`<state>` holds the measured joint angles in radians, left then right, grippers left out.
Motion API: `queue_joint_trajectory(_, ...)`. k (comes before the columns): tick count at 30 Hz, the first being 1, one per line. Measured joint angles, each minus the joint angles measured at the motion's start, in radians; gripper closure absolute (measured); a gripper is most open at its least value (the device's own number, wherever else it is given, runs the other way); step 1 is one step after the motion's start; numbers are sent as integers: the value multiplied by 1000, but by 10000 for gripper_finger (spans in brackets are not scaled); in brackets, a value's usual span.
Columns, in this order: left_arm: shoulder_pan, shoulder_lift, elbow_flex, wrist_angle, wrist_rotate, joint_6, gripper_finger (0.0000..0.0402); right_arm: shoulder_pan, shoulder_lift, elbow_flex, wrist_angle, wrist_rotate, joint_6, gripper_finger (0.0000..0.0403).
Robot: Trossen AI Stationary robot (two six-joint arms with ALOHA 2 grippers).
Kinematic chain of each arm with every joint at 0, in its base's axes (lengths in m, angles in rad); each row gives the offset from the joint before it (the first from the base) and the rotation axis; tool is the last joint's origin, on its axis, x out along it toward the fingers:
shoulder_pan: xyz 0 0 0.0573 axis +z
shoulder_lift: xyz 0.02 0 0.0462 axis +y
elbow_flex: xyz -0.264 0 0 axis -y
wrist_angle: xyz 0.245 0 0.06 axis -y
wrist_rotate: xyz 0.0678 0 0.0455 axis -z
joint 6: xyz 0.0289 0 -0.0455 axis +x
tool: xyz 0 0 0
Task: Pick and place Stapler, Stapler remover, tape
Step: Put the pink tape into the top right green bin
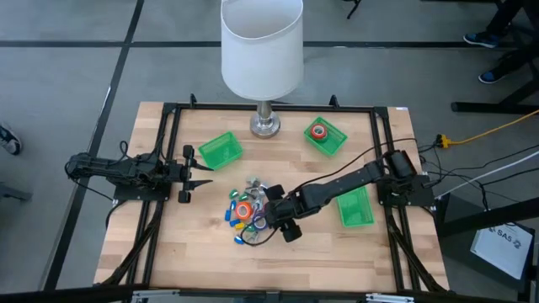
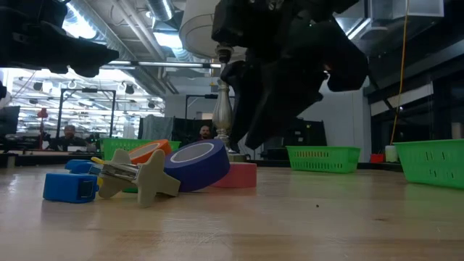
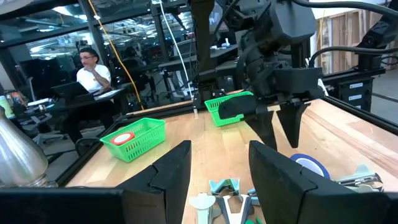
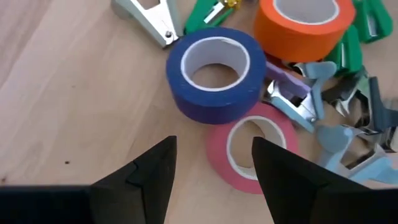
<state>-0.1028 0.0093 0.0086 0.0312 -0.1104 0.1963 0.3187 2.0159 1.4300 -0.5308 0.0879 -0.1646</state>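
Note:
The tape rolls lie in a mixed pile (image 1: 248,210) at the table's middle, together with small blue and green staplers and silvery claw-shaped staple removers. In the right wrist view a purple roll (image 4: 216,71) leans on a pink-red roll (image 4: 252,149) that lies flat on the wood beside removers (image 4: 348,143), and an orange roll lies tilted on the things under it. My right gripper (image 4: 214,168) hovers open over the pile's right edge, its fingers just short of the pink-red roll and touching nothing. My left gripper (image 1: 202,175) waits open at the table's left, level and pointing at the pile.
Three green bins stand around the pile: far left (image 1: 221,150), far right (image 1: 325,135) with a red roll inside, and right (image 1: 354,207) beneath my right arm. A white lamp (image 1: 263,50) stands at the far edge. Bare wood lies toward the near edge.

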Motion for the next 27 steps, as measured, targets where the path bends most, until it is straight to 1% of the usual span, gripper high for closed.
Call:
queue_joint_trajectory(10,0,0,0,0,0,0,245,-17,0,-19,6,0,3,190)
queue_joint_trajectory(18,0,0,0,0,0,0,245,-29,0,-59,68,-1,4,190)
queue_joint_trajectory(27,0,0,0,0,0,0,245,-31,0,-63,79,-1,3,190)
